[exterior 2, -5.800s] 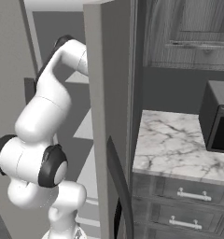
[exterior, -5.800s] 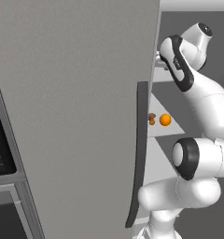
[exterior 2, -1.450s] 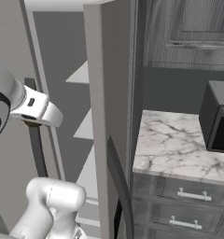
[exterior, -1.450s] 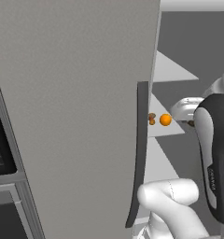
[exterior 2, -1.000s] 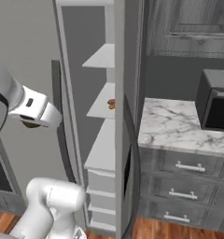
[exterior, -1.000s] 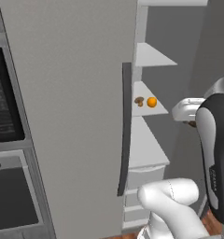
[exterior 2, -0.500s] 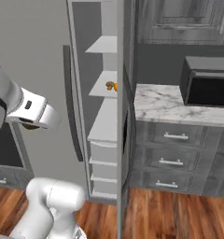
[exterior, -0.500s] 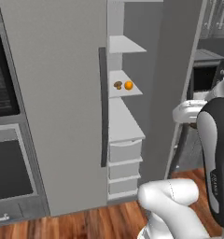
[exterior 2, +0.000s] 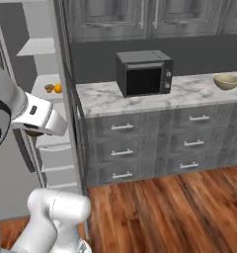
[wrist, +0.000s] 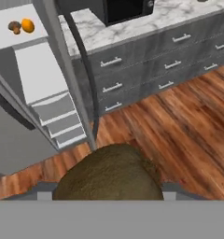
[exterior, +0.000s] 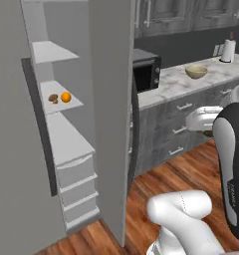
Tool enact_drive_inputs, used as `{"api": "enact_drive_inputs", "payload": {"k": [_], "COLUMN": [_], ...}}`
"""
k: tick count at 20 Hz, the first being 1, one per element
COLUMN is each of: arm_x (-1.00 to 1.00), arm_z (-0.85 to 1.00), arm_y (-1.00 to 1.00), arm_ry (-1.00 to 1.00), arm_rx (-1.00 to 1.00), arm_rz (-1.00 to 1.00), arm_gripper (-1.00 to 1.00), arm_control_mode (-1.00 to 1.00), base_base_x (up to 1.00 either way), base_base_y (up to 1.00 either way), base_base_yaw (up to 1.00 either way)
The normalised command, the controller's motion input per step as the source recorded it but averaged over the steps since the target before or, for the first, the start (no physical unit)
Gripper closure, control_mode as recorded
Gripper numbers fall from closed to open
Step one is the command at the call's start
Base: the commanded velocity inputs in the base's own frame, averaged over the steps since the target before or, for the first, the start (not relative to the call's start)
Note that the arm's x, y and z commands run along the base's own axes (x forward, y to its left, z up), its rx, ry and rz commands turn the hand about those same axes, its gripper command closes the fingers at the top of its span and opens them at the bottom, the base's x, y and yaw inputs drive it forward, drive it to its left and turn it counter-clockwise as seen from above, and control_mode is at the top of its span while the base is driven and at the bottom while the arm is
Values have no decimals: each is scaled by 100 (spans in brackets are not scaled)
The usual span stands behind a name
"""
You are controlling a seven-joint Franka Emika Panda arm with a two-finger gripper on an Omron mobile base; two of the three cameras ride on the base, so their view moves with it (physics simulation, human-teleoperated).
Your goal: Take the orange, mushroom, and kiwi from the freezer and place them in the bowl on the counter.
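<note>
While the freezer point(exterior: 109, 99) stands open, we count one orange point(exterior: 65, 97) and one mushroom point(exterior: 53, 99) side by side on a pale grey shelf point(exterior: 59, 102) inside it: a smooth bright ball and a small tan-brown cap. One kiwi point(wrist: 109, 175), a rough olive-brown rounded lump, sits right in front of our hand camera, and our tool point(wrist: 107, 196) is closed on it, part-way shut, to either side. One shallow yellowish-tan bowl point(exterior 2: 226, 81) rests on the white, grey-veined marble surface point(exterior 2: 189, 94), well apart from the freezer. One boxy black microwave point(exterior 2: 142, 73) stands on that same surface, between freezer and bowl. Below it run dark grey drawers point(exterior 2: 189, 136) with silver bar handles, over a wooden plank floor point(exterior 2: 179, 212).
</note>
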Motion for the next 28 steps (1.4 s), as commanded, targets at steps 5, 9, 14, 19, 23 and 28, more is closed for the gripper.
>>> {"api": "enact_drive_inputs", "payload": {"k": [5,9,14,19,23,28], "arm_x": [0,0,0,0,0,0], "arm_z": [0,0,0,0,0,0], "arm_y": [0,0,0,0,0,0], "arm_ry": [0,0,0,0,0,0], "arm_rx": [0,0,0,0,0,0], "arm_rz": [0,0,0,0,0,0], "arm_gripper": [100,100,100,100,100,100], "arm_control_mode": [100,100,100,100,100,100], "base_base_x": [26,98,100,100,100,100], "base_base_y": [-94,-88,-95,-84,-76,-53], "base_base_yaw": [-59,-34,-17,2,27,44]}}
